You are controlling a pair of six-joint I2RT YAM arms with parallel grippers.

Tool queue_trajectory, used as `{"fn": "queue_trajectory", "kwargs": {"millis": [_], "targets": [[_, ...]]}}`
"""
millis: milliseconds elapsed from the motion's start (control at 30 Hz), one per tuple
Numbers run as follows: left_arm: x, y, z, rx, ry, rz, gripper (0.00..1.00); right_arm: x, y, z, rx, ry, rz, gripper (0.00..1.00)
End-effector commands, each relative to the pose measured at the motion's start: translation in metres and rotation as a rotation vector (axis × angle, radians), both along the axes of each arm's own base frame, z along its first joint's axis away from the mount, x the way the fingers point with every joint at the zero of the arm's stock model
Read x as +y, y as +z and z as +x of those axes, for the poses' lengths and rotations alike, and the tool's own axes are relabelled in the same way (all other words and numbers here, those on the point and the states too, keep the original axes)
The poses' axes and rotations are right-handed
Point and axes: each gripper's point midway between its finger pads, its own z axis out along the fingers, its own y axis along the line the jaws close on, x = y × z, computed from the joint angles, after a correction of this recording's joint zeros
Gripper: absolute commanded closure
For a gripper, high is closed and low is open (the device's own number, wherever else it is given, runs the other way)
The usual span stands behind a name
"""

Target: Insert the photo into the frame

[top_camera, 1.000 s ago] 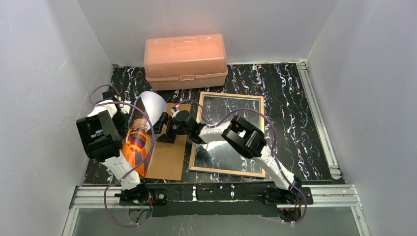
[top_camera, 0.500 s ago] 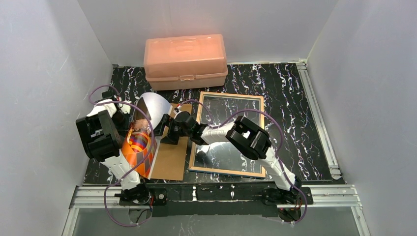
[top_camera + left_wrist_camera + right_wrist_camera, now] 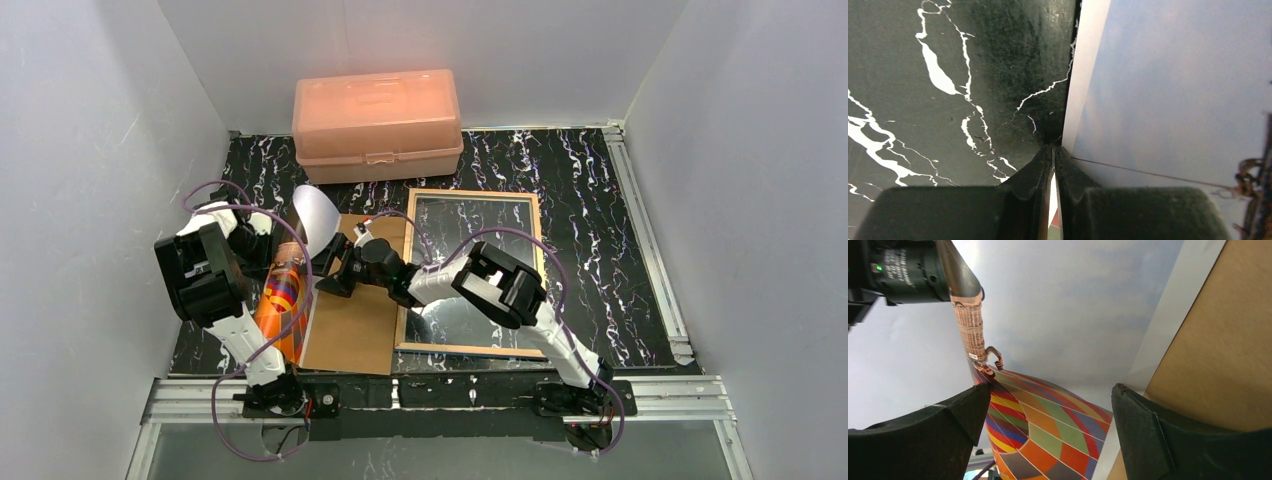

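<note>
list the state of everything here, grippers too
photo, raised and curled
frame, lying flat, empty
board, lying flat beside the frame
box, closed
left gripper, shut on the photo's edge
right gripper, open, facing the photo

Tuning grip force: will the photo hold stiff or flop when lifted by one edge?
Likely floppy: the photo curls over at its top with the left hand pinching one edge. Probably very light; it looks paper-thin. May crease under a hard pinch.
</note>
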Motion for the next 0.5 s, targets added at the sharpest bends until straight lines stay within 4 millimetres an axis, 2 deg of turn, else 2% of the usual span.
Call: {"fn": "queue_trajectory", "kwargs": {"millis": [0,233,467], "targets": [[-0.024,-0.002,-0.019,0.075,0.003,-0.109,0.93,0.009,0.040,0.009,-0.028,-0.025,0.210,0.01],[-0.027,0.014,-0.018,0.063,0.024,-0.141,0.94,0.019,0.039,0.009,-0.023,-0.006,0.212,0.01],[-0.032,0.035,-0.003,0.022,0.091,-0.239,0.93,0.019,0.050,0.008,-0.034,-0.001,0.227,0.01]]}}
